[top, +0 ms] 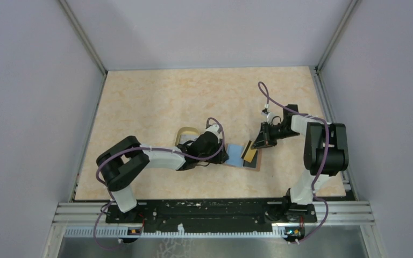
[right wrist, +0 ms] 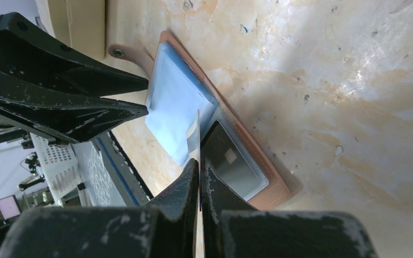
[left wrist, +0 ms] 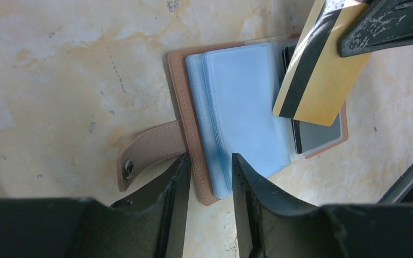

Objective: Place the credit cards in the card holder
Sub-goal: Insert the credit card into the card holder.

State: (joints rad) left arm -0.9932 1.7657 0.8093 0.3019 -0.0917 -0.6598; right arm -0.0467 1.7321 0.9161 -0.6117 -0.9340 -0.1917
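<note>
Pale lilac walls (top: 27,107) are closing in a beige marbled table (top: 156,97) on three sides. Grey posts (top: 82,35) are rising at the back corners. Soft light is glinting off the table. A rail (top: 80,214) is running along the near edge, with what may be sheet metal (top: 209,244) lying below.

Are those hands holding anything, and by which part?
Right hand pinches a credit card by one end. Left hand straddles the edge of the card holder; grip unclear.
</note>
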